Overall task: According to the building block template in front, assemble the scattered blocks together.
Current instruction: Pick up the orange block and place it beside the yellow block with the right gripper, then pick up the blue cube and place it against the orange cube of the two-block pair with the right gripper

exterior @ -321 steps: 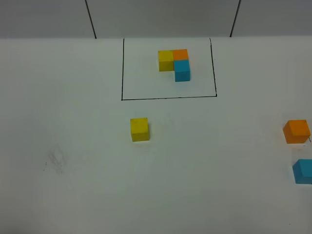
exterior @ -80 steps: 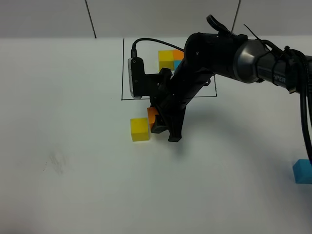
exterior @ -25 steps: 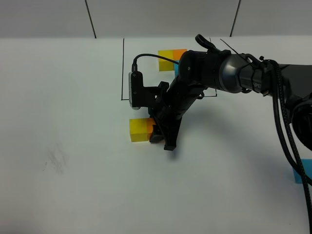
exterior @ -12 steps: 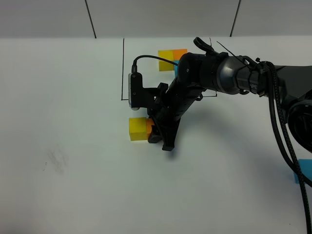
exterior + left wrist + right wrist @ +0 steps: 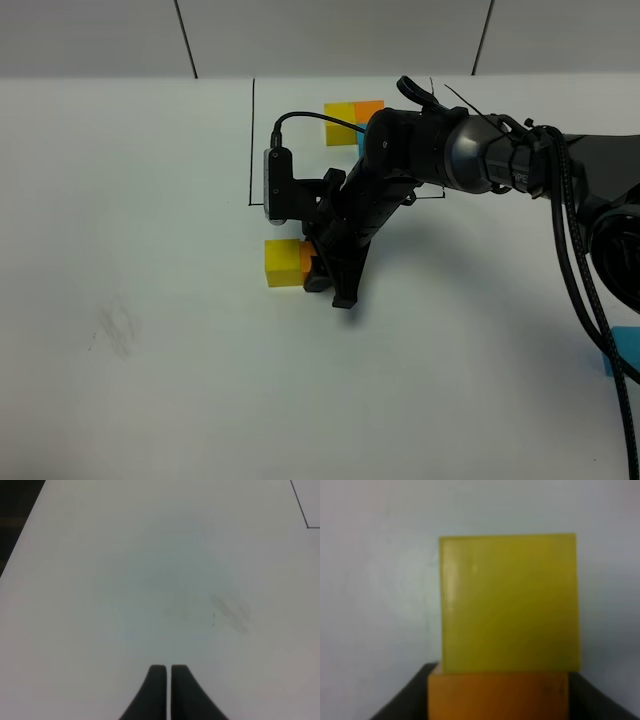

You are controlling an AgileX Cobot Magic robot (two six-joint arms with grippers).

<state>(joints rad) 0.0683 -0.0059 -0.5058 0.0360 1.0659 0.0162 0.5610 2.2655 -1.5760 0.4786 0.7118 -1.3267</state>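
The yellow block (image 5: 281, 263) lies on the white table below the black frame (image 5: 251, 150). My right gripper (image 5: 320, 277) reaches across from the right and is shut on the orange block (image 5: 306, 262), which is pressed against the yellow block's right face. The right wrist view shows the orange block (image 5: 497, 697) between the dark fingers (image 5: 402, 707), flush against the yellow block (image 5: 510, 602). The light blue block (image 5: 625, 350) lies at the far right edge. The template (image 5: 345, 110) is partly hidden behind the arm. My left gripper (image 5: 165, 669) is shut with nothing in it, over bare table.
The right arm and its cables (image 5: 580, 250) stretch from the right edge across the frame's lower right corner. A faint smudge (image 5: 115, 325) marks the table at the left.
Over the last second the right gripper edged slightly left with the orange block, nudging the yellow block a little left. The left gripper has not moved.
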